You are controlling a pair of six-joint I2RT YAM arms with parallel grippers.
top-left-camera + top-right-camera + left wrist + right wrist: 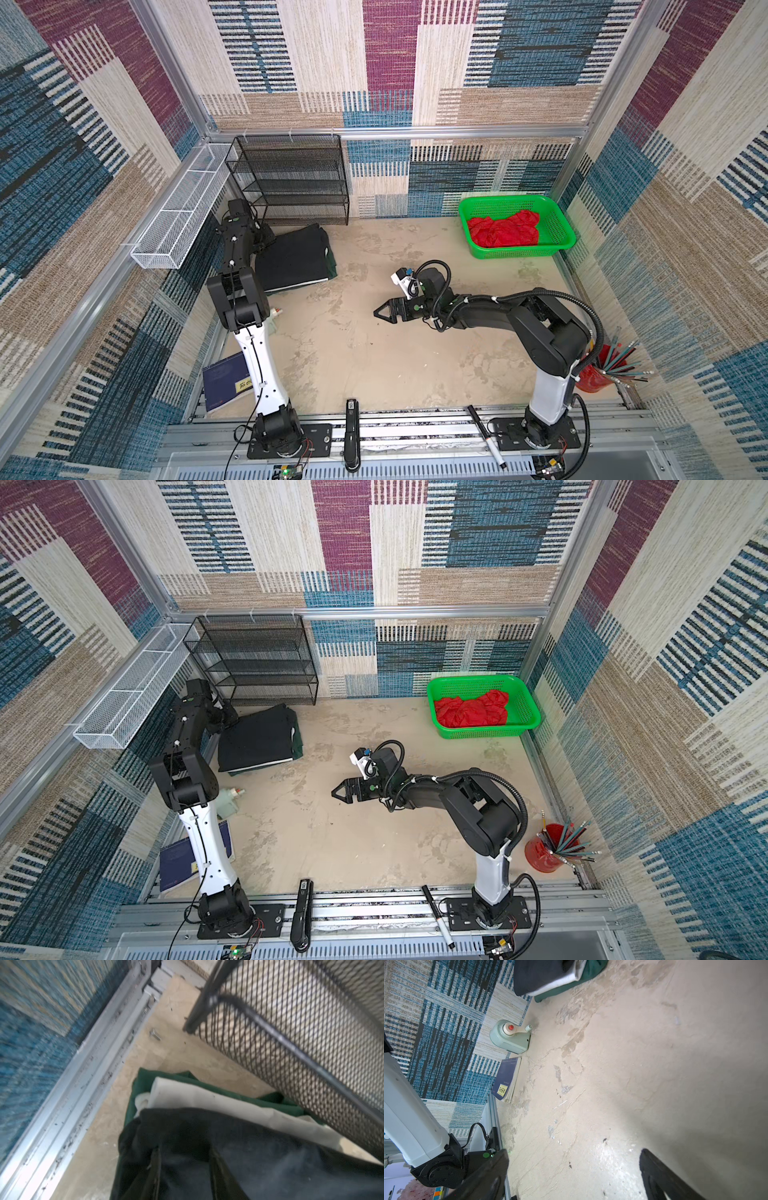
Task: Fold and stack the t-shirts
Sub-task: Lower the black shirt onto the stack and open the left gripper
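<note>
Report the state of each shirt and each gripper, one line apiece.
black t-shirt, folded, on top.
white t-shirt, folded, under the black t-shirt.
dark green t-shirt, folded, at the bottom.
red t-shirt, crumpled in the green basket.
left gripper, at the black t-shirt's edge, grip unclear.
right gripper, open, holding nothing.

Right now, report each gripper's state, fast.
Left gripper: jaws partly apart at the black t-shirt; grip cannot be told.
Right gripper: open, holding nothing.
</note>
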